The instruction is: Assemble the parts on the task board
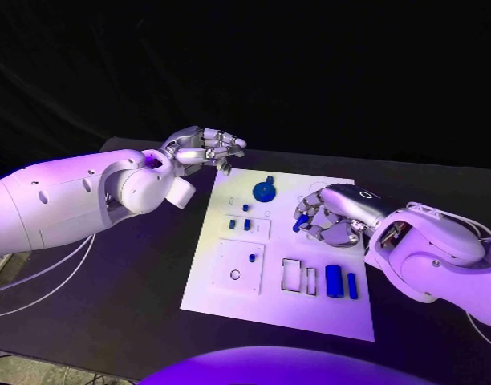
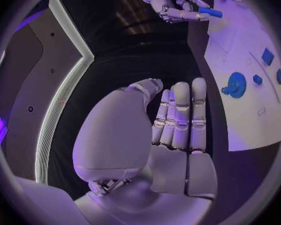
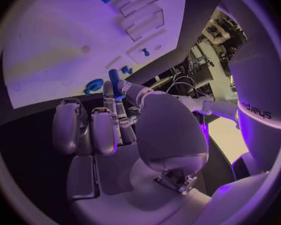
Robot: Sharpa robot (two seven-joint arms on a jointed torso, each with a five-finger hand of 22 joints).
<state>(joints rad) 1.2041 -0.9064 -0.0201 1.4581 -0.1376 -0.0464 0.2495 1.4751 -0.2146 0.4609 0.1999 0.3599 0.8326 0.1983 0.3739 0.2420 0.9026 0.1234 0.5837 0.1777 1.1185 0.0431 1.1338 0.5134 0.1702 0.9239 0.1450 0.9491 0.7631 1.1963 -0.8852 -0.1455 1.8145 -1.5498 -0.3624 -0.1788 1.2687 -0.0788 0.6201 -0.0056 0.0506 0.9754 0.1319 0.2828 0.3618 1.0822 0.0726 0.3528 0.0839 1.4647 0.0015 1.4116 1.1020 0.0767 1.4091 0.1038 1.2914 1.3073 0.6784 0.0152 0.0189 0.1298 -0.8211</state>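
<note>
A: What does the right hand (image 1: 329,216) hold?
B: A blue peg (image 1: 301,222), pinched over the task board (image 1: 229,301).
A: The left hand (image 1: 203,147)?
B: Empty, fingers loosely apart, above the board's far corner.

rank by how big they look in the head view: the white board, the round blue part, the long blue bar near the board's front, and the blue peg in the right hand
1. white board
2. long blue bar
3. round blue part, close to the bar in looks, so those two are uncertain
4. blue peg, partly hidden in the right hand
</note>
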